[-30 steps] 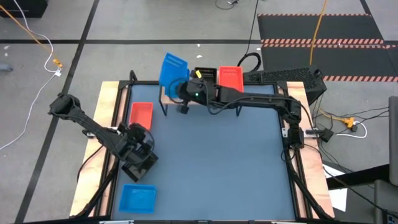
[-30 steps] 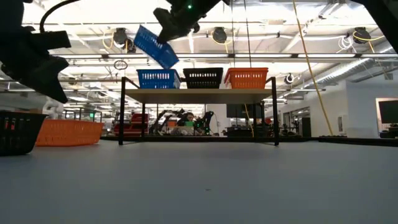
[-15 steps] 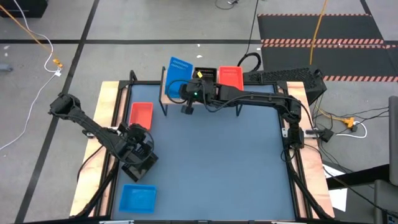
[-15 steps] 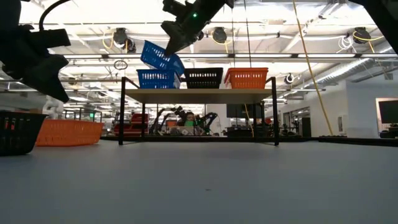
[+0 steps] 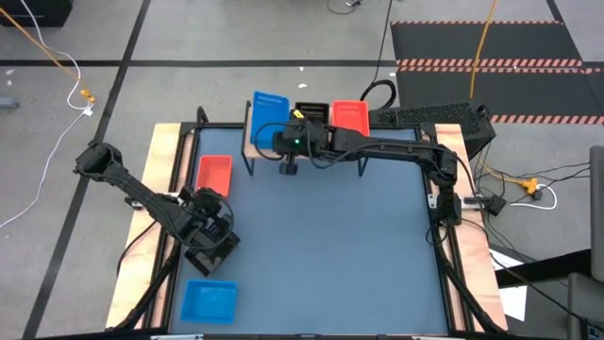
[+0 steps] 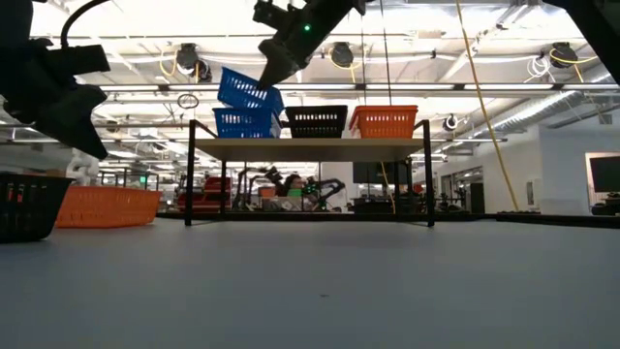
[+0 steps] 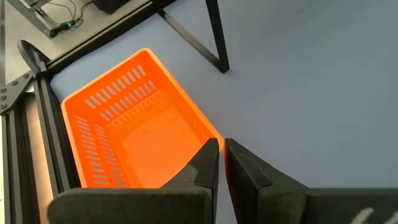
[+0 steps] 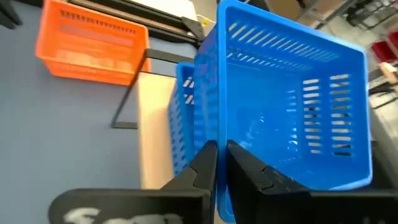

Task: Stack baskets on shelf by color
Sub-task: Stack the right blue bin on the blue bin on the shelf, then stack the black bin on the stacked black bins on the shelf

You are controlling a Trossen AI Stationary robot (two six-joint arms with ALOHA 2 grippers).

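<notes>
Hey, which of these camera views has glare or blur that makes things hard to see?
Low view: bright ceiling lights behind the shelf leave the right gripper a dark silhouette above the tilted blue basket. Right wrist view: the orange basket looks soft. High view: evenly lit.

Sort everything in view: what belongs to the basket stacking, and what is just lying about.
Job: shelf; held blue basket, pinched by right gripper; shelf blue basket; shelf black basket; shelf red basket; table red basket; table blue basket; table black basket, under left gripper.
Lying about: yellow cable; floor mat; papers.
</notes>
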